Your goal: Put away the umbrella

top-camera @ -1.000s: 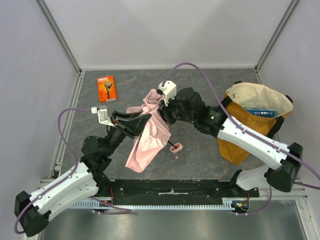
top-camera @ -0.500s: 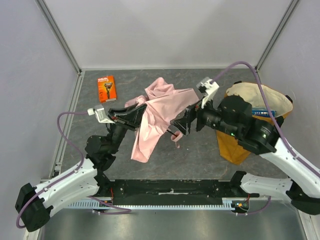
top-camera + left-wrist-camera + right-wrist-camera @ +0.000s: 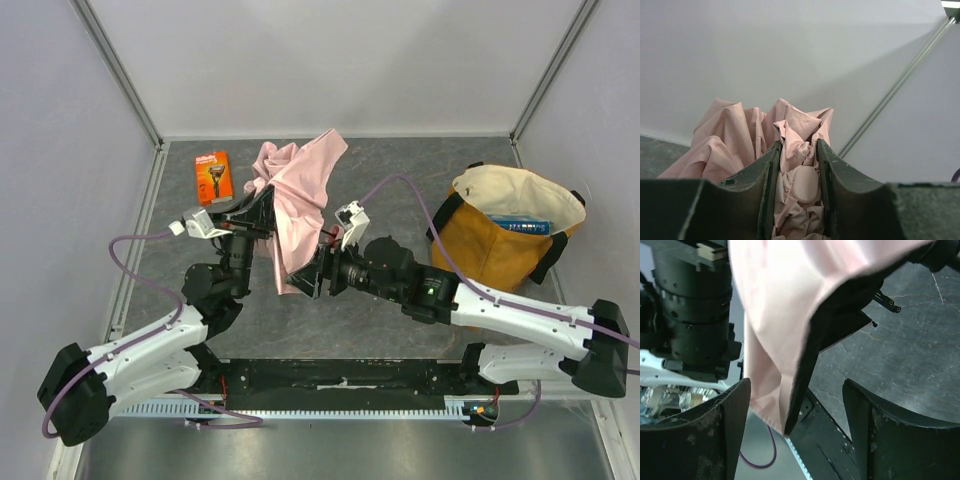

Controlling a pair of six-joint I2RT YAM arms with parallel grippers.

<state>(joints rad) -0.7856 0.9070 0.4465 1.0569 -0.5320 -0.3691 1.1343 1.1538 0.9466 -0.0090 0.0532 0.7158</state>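
The umbrella (image 3: 303,178) is a bunched mass of pale pink fabric held up over the left middle of the table. My left gripper (image 3: 266,204) is shut on it. In the left wrist view the fabric and a smooth pink oval piece (image 3: 805,184) sit squeezed inside the left gripper (image 3: 799,150). My right gripper (image 3: 308,278) stands open at the fabric's lower hanging edge. In the right wrist view a pink fold (image 3: 771,325) with a dark underside hangs ahead of the wide right gripper (image 3: 796,412), touching neither finger.
An orange razor box (image 3: 213,176) lies at the back left. A mustard-yellow tote bag (image 3: 500,255) stands open at the right with a blue box (image 3: 519,224) inside. A black rail (image 3: 340,376) runs along the near edge. The left arm's wrist (image 3: 690,315) is close to my right gripper.
My right gripper has let go of the fabric, opened, and moved towards the near edge, to the umbrella's lower hanging edge. The left gripper has carried the umbrella towards the back.
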